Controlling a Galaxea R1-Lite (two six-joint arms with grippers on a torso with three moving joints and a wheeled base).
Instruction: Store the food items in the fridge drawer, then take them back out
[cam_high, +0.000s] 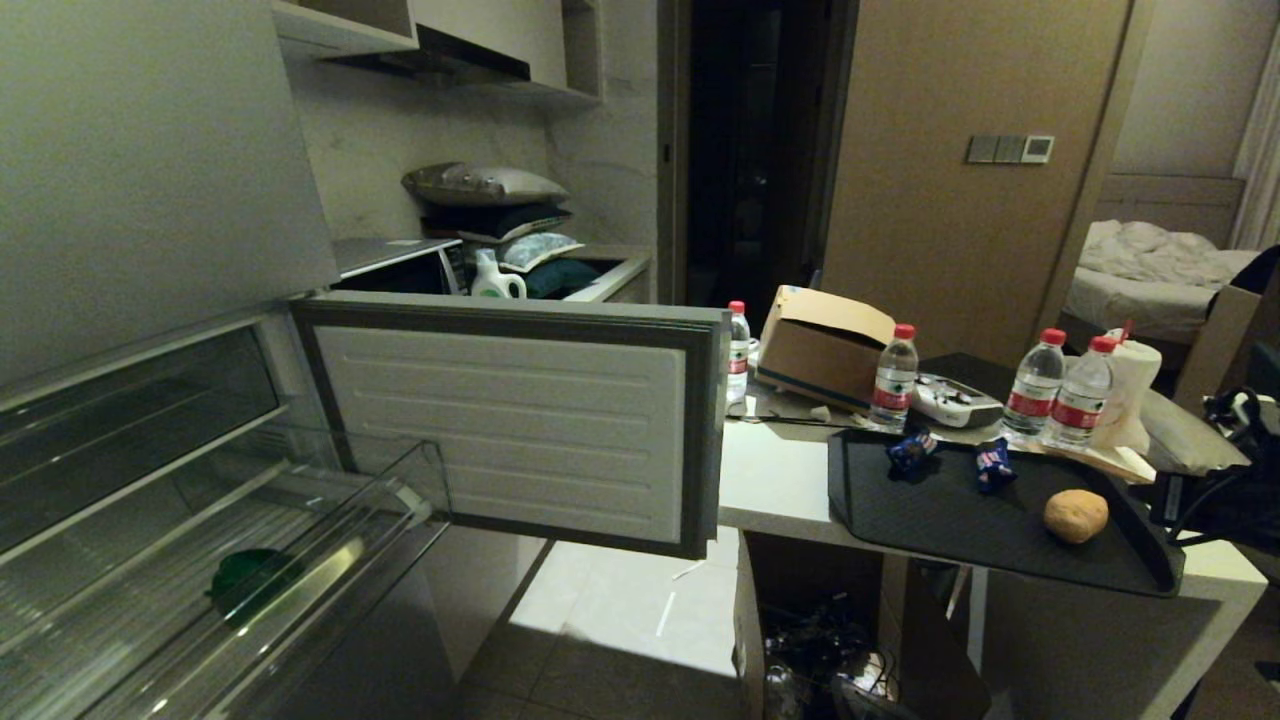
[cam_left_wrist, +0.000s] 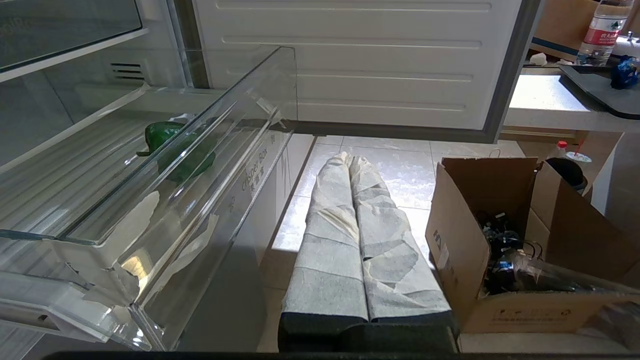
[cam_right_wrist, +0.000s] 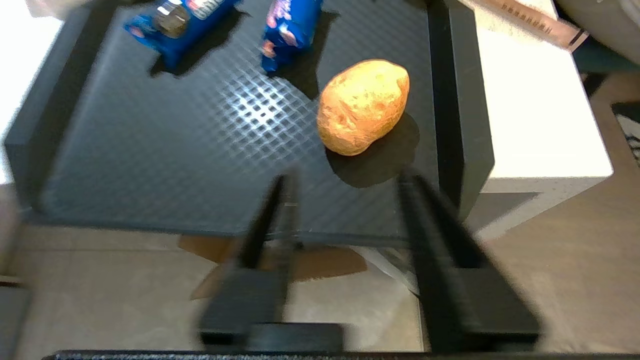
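Your fridge drawer (cam_high: 250, 560) stands pulled out with one green item (cam_left_wrist: 175, 147) lying in it. On the black tray (cam_right_wrist: 150, 165) rest the round orange-brown piece (cam_right_wrist: 363, 106) and two blue packets (cam_right_wrist: 292, 27). Your right gripper (cam_right_wrist: 345, 200) hovers at the tray's near edge, jaws parted and empty; your left gripper (cam_left_wrist: 348, 165) is closed over the floor, holding nothing.

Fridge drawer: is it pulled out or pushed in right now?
Pulled out. The fridge drawer juts forward past the fridge front beside the open door, and a green item lies inside on its ribbed floor.
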